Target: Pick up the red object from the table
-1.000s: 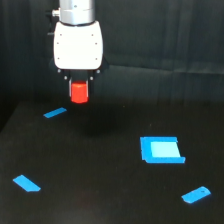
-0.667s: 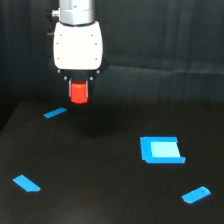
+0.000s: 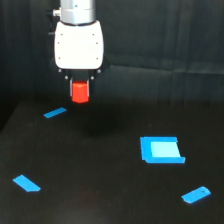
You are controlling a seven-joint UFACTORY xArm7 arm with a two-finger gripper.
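The red object [image 3: 79,92], a short red-orange cylinder, hangs under the white gripper [image 3: 79,86] near the top left of the exterior view. The gripper is shut on it, and the whole cylinder shows below the white housing. It is clear of the black table [image 3: 100,190], held well above the surface with the dark backdrop behind it. The fingers themselves are mostly hidden by the housing and the cylinder.
A thin blue strip [image 3: 54,113] lies below and left of the gripper. A blue square piece [image 3: 161,150] lies at the right, a small blue piece [image 3: 196,194] at the lower right, another [image 3: 26,183] at the lower left.
The gripper and the red object it holds have stayed at the same height; the blue pieces have not moved.
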